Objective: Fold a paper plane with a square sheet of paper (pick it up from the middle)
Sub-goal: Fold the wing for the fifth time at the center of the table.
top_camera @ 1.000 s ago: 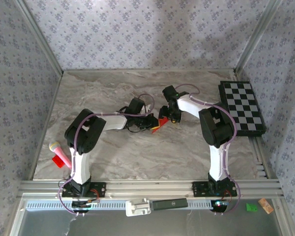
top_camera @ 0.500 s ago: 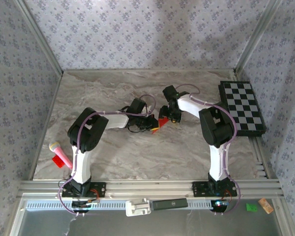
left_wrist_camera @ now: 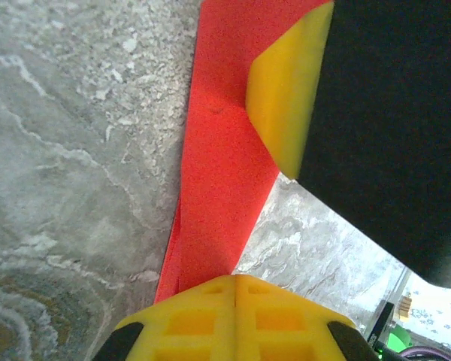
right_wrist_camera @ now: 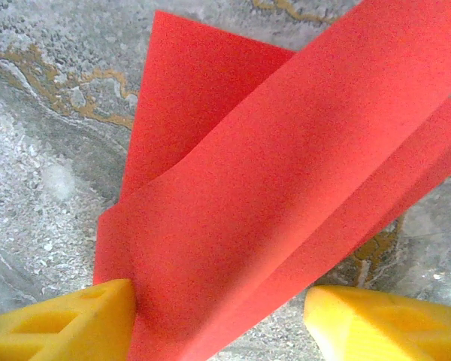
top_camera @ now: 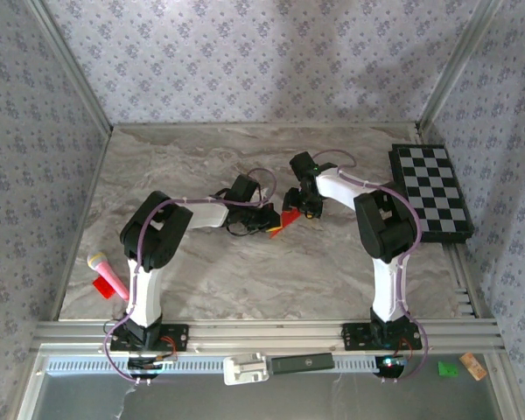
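Two robot arms meet over a half-made dart well to the left of the chequered board (top_camera: 430,191), on the marble-patterned table (top_camera: 201,280). The square sheet of paper (left_wrist_camera: 224,188), creased into a narrow red shape of several layers, lies on the tabletop between them, about level with the board's near half. The left gripper (left_wrist_camera: 235,284) has its yellow fingers pressed together on one end of the strip, pinning it. The right gripper (right_wrist_camera: 222,316), on the side nearer the board, stands with its jaws well apart astride the other end. One of its fingers (right_wrist_camera: 68,323) touches the paper's edge and the other is clear of it, so it grips nothing. Seen from the right wrist, two flaps rise off the table and cross each other, not yet flattened. The work looks to be in its middle folds, with a side flap to be laid over while the left arm anchors the body. The next move likely calls for the right fingers to press down on the loose flap and run along the crease, with the left clamp holding firm so the thin sheet neither slides nor twists. The shape's long axis runs from one gripper to the other, slanting roughly toward the board's far end in the overhead view. Which end is the nose cannot be told, though a pointed end shows past the left fingers.
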You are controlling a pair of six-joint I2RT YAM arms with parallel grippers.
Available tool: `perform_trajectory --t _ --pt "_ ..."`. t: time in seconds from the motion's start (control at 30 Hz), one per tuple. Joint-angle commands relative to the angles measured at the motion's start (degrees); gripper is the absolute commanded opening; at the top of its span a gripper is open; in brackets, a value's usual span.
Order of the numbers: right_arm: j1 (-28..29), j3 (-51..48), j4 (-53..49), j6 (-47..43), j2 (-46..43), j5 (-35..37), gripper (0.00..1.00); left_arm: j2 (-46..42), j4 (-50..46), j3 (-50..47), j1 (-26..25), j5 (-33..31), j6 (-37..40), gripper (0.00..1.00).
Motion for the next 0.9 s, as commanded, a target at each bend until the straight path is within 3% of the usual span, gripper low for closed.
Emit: perform_trajectory --t 0.0,0.87 --pt "-1.27 -4.13 -0.89 0.25 7.57 3.20 0.67 1.02 -1.00 1.26 0.34 -0.57 1.03 0.04" --pt "-1.14 -4.25 -0.78 0.21 7.81 3.02 0.64 2.50 -3.56 1.54 0.57 -2.11 1.19 0.01"
